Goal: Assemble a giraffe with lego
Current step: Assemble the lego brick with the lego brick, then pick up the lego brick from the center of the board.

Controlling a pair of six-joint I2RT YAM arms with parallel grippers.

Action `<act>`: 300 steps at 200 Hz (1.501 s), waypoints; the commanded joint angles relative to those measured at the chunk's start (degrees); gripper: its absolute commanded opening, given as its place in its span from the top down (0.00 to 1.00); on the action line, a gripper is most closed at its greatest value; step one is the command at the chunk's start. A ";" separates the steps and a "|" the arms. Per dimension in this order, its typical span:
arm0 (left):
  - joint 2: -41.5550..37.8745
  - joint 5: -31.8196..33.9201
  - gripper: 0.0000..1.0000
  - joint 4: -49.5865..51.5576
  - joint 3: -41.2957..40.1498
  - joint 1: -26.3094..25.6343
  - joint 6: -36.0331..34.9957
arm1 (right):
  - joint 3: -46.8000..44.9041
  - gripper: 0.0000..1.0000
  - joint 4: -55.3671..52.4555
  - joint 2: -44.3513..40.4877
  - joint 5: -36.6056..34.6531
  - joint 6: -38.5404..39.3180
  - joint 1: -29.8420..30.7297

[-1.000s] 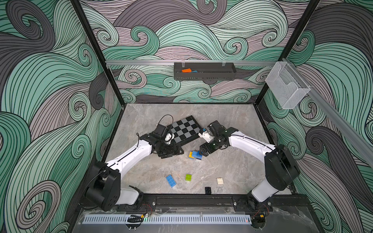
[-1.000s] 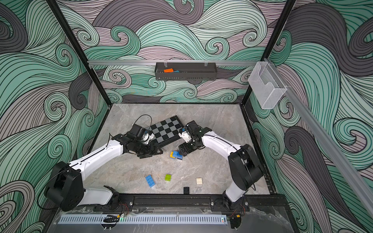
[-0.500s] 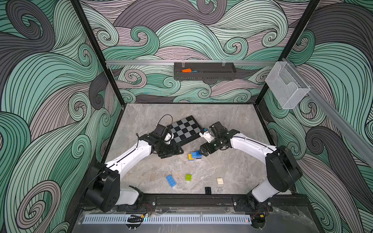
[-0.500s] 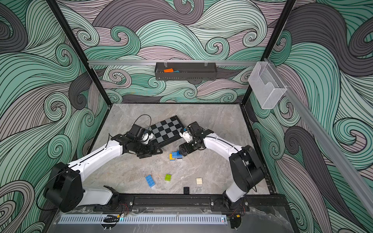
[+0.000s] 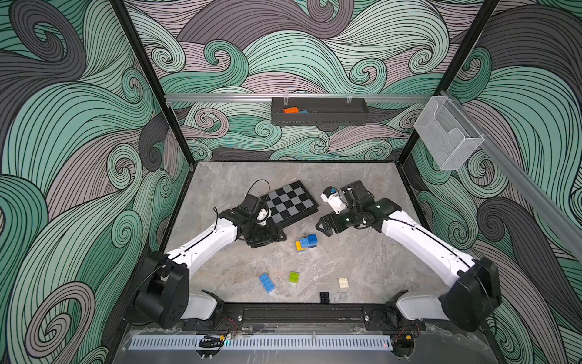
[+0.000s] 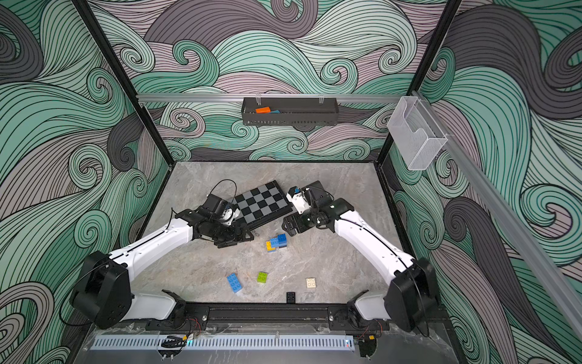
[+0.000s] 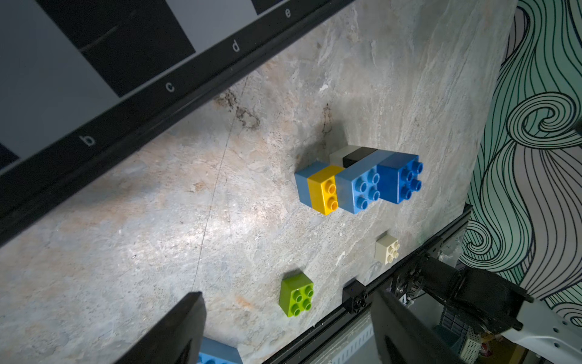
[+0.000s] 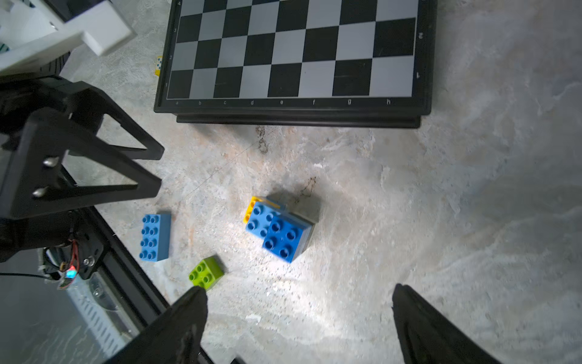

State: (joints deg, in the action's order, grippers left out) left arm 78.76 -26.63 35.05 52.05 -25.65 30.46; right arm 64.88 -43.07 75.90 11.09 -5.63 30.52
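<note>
The giraffe (image 5: 306,243), joined blue, yellow, black and white studded bricks, sits near the chequered black-and-grey board (image 5: 291,201). The left gripper (image 5: 280,237) and right gripper (image 5: 322,227) gape empty; its dark-blue end faces the seemingly nearer right.

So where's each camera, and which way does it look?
Top views: high at the front, looking down on the whole table; both arms, left gripper and right gripper show.
Left wrist: on the left arm, facing the brick stack; its own fingers show.
Right wrist: on the right arm, over the brick stack; its own fingers and the left gripper show.
Shared: both wrist views catch the brick stack, lime brick and chequered board.
</note>
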 commanded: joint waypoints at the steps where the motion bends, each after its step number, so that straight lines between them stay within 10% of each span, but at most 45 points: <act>1: -0.82 0.06 0.13 -0.45 0.00 -0.23 -0.76 | -5.10 0.05 -11.18 -8.17 -3.48 -7.91 3.56; 103: -3.70 1.81 0.09 1.64 -1.60 -3.29 -0.14 | -22.96 0.01 -8.62 -14.36 -13.43 -30.82 17.48; 210: -3.18 1.32 0.09 1.19 -0.72 -4.72 0.07 | -28.99 0.02 -1.01 -6.30 -12.87 -31.19 15.72; 300: -1.67 1.67 0.09 0.28 -0.38 -4.72 0.46 | -33.47 0.23 2.70 -4.41 -10.76 -31.81 15.44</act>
State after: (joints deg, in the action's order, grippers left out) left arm 76.66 -25.50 35.33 50.41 -30.15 30.63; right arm 32.27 -42.37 70.35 -0.93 -36.88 46.19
